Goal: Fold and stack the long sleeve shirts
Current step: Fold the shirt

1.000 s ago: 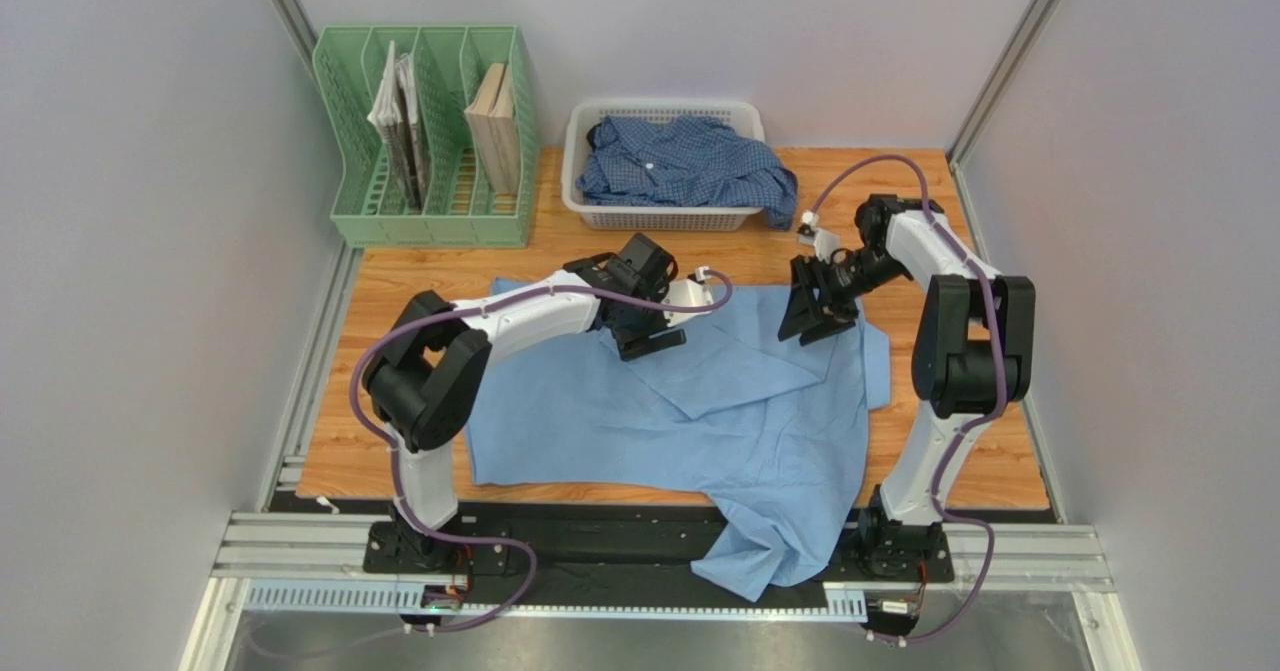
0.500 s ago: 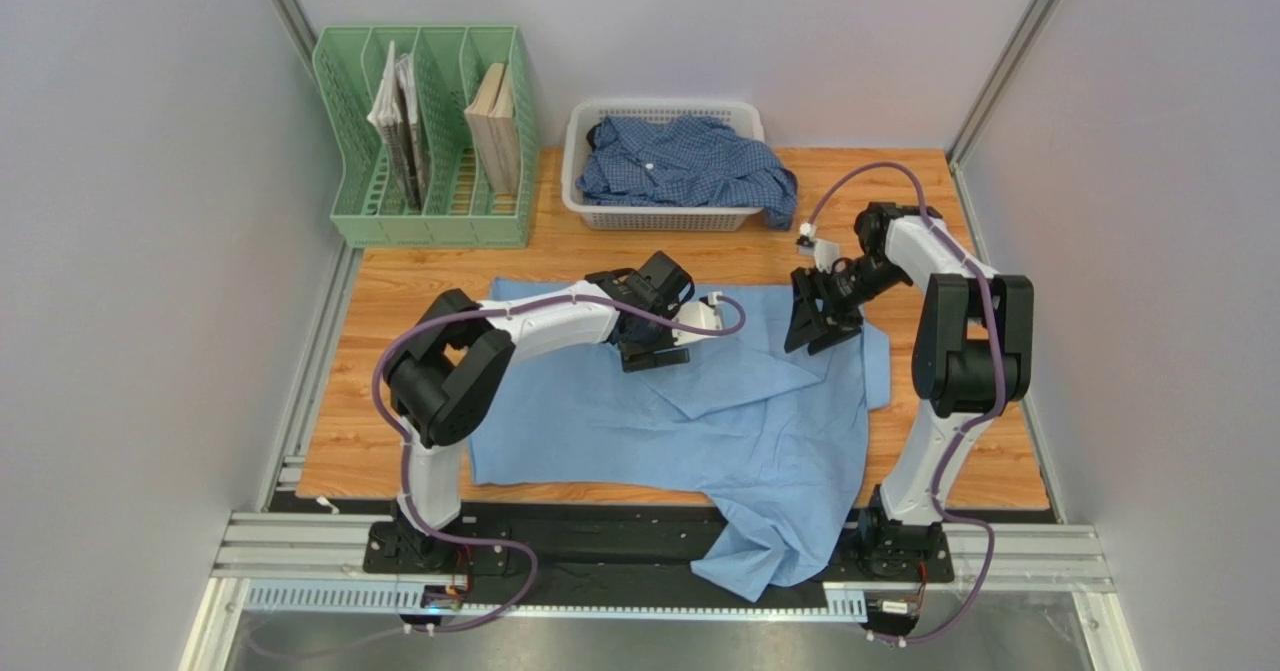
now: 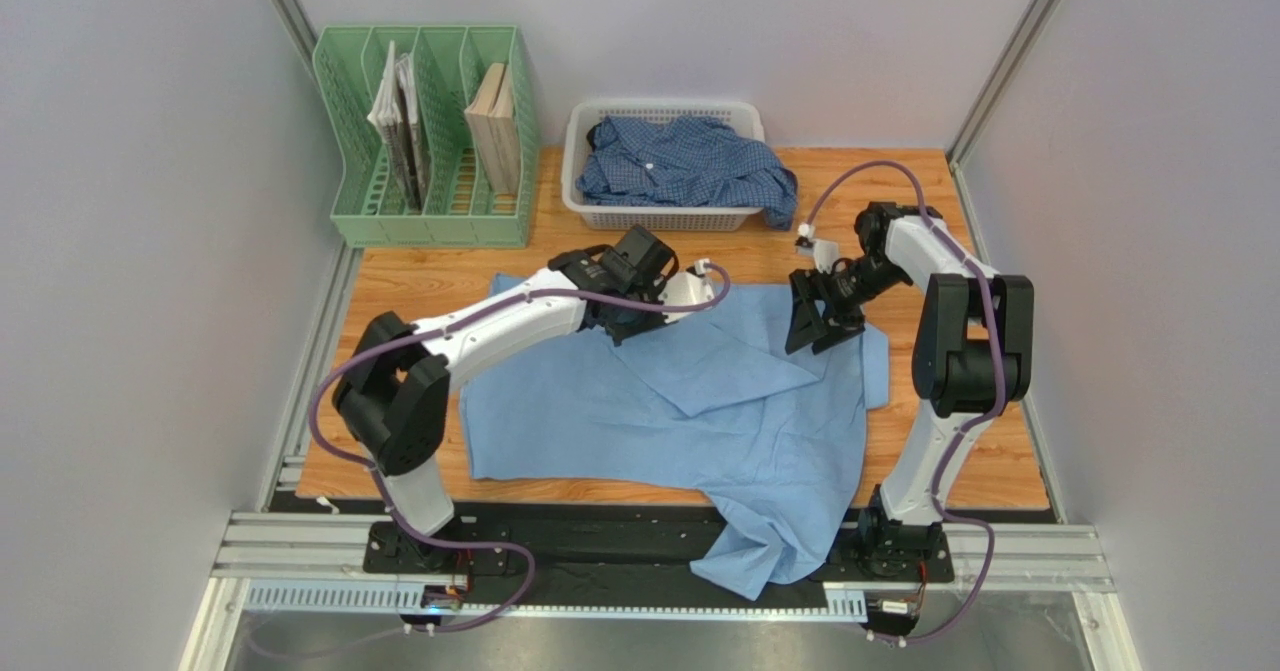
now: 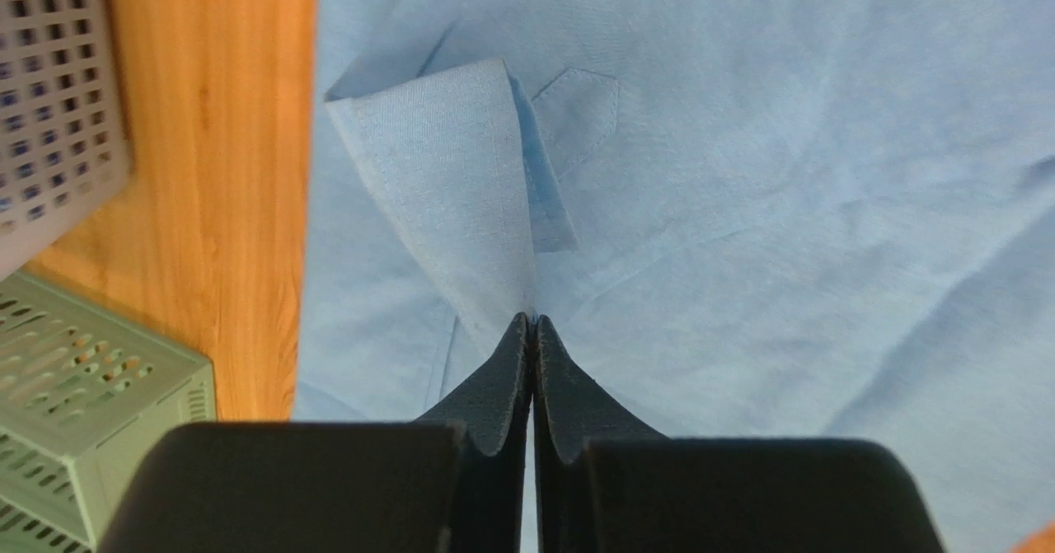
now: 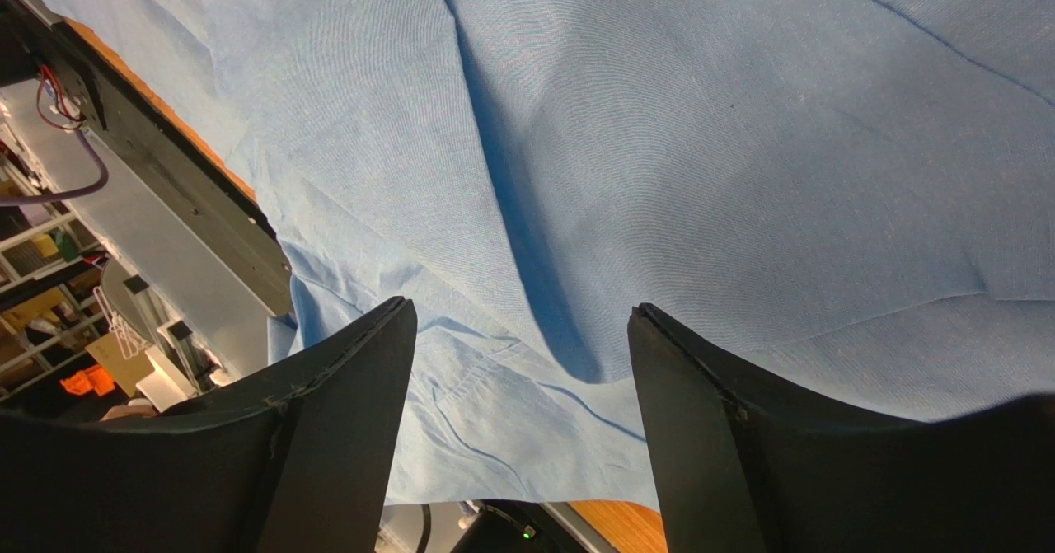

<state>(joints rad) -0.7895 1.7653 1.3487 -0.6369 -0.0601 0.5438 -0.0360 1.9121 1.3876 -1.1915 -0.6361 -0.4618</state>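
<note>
Sky-blue plain collared cloth shirt (image 3: 706, 401) lies spread beneath both claws on the wooden tabletop (image 3: 421, 274), with part of it hanging over the near edge. The left claw (image 4: 533, 321) is clenched, its tips pinching a raised flap of this shirt. To its right, the right claw (image 5: 520, 312) is released, jaws apart just above the same cloth. Beyond both claws, the darker blue checked shirt (image 3: 684, 161) sits bunched in the white slotted plastic basket (image 3: 661, 106).
</note>
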